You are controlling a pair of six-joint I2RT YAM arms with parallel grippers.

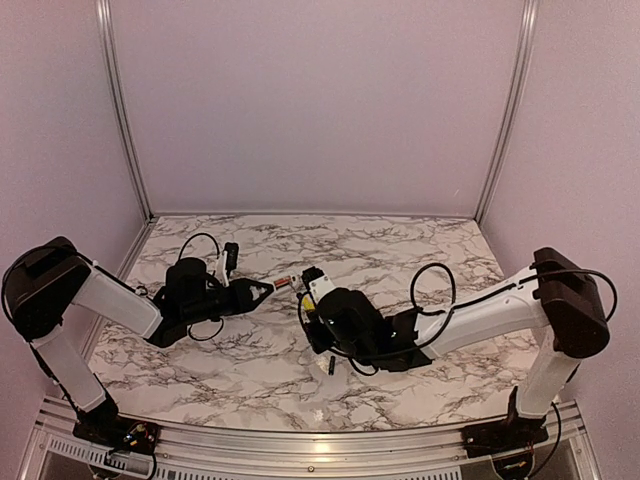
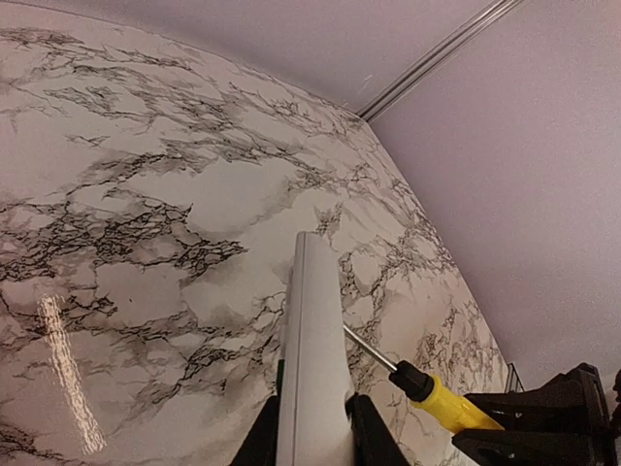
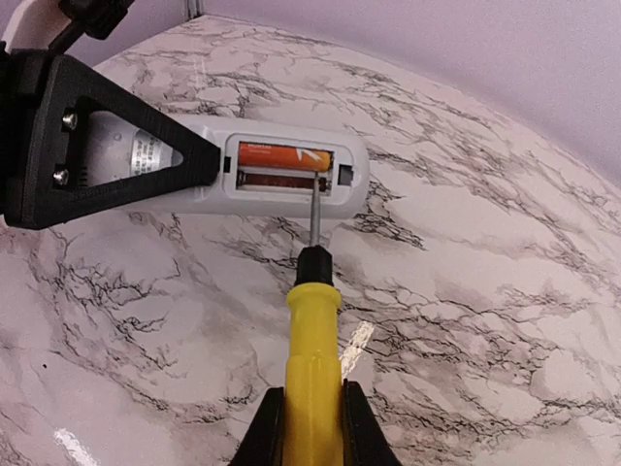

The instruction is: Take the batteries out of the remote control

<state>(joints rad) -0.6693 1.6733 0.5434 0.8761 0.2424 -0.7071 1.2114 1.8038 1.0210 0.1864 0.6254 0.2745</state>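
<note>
Looks like the prying step. The right gripper (image 3: 310,432) is clamped on the yellow screwdriver (image 3: 312,330), with the tip straight ahead touching the dark battery (image 3: 277,180). The orange battery (image 3: 283,155) sits just beyond that. The left gripper (image 2: 312,432) pinches the remote control (image 3: 281,202) on edge. Next move probably calls for a gentle lever outward.

White arm links (image 1: 110,297), black joints (image 1: 570,300), looped black cables (image 1: 432,275), black fingers (image 3: 97,146).
</note>
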